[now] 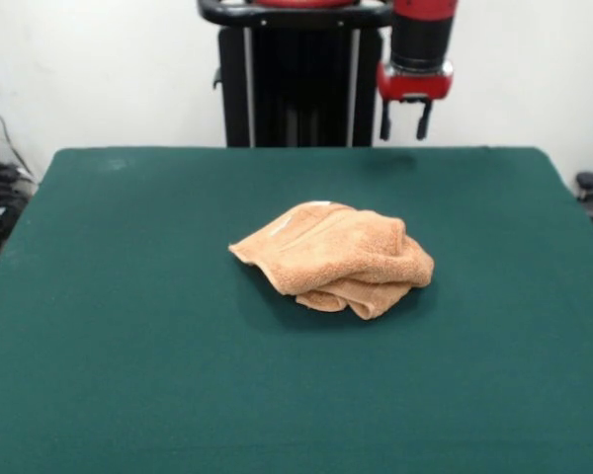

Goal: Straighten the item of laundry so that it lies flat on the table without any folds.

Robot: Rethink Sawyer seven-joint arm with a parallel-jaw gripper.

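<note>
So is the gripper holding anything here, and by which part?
Nothing is held. The gripper hangs open and empty above the table's far edge, well clear of the crumpled towel.

The towel [336, 259] is orange-tan terry cloth, bunched into a rumpled heap with several overlapping folds. One corner points toward the picture's left; thicker rolled folds sit at its right and lower side. It rests near the centre of the dark green desk [128, 346], well clear of all edges.
</note>
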